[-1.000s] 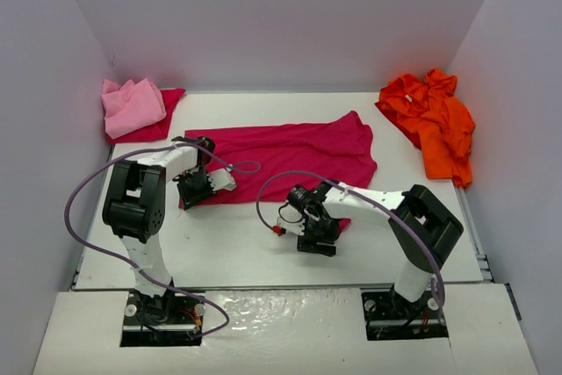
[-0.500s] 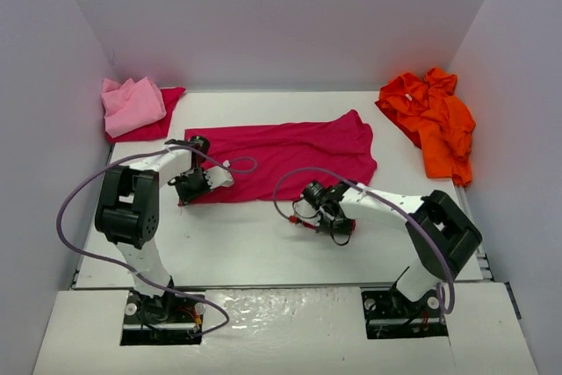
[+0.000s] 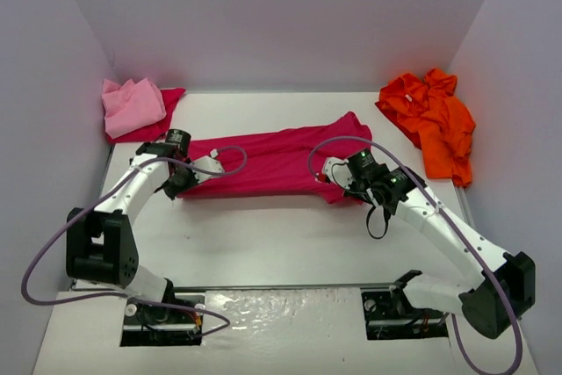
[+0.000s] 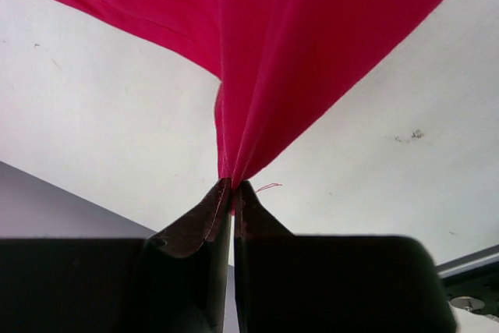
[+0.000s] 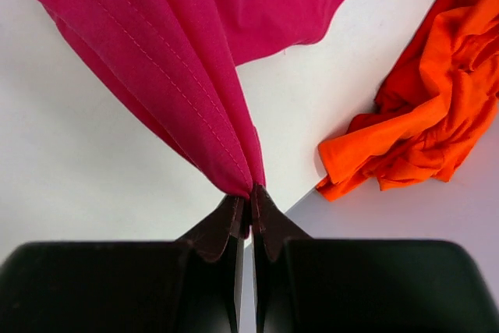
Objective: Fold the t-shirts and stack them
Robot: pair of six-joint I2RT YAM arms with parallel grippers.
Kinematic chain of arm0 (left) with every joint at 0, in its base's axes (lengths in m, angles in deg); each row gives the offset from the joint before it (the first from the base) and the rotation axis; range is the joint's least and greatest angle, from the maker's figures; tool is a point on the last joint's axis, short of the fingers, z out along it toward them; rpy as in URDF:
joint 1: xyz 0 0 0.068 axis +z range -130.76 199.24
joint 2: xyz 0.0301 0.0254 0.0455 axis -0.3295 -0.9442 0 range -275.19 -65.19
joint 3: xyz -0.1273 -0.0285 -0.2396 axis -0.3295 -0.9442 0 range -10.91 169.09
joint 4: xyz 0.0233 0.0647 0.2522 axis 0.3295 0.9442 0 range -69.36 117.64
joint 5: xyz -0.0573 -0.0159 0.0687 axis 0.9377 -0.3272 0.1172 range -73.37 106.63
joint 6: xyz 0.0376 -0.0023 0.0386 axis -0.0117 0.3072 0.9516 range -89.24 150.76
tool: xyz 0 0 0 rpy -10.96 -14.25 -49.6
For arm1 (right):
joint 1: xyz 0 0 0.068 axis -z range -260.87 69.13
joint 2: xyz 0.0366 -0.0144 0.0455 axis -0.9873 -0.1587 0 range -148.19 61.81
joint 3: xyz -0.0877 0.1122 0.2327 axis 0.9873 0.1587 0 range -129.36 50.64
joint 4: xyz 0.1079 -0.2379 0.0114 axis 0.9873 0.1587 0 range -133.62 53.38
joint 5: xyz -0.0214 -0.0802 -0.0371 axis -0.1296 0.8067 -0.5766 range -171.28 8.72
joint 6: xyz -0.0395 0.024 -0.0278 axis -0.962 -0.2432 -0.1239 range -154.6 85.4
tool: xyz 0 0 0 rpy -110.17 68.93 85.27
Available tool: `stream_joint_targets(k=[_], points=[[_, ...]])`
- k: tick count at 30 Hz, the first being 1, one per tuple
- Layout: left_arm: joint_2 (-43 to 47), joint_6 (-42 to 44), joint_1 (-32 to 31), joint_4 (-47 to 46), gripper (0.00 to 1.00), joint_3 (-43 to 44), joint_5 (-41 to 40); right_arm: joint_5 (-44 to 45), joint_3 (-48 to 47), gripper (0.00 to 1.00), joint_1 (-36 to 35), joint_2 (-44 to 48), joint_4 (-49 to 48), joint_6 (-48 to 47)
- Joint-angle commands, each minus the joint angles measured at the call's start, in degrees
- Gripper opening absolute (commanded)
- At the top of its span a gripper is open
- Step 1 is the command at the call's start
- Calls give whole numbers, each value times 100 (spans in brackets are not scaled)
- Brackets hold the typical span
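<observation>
Pinching the red shirt (image 3: pixel 281 160), both my grippers are clamped tight on cloth. My left gripper (image 4: pixel 232 186) has its near left corner and my right gripper (image 5: pixel 249 193) has its near right corner. It looks soft, light and floppy, so corners are good spots to hold. The shirt fans out from my jaws across the table (image 3: pixel 263 234).

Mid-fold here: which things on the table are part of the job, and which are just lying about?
Job: crimson t-shirt, pinched at both ends by the jaws.
Lying about: orange t-shirt, crumpled far right; light pink t-shirt, far left, on another crimson cloth.
</observation>
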Motion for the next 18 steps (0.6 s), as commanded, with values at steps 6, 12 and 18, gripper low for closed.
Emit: stream_joint_targets(k=[6,12,18], points=[[935,307,38,691,0,-239,-142,-503,-744,0,179,372,1393,-162],[1127,382,49,840,0,-279,-203,-940,-1134,0,287,353,1759,-239],[859,414,56,695,0,-83,-137,-494,-1107,0,299,197,1520,-426]])
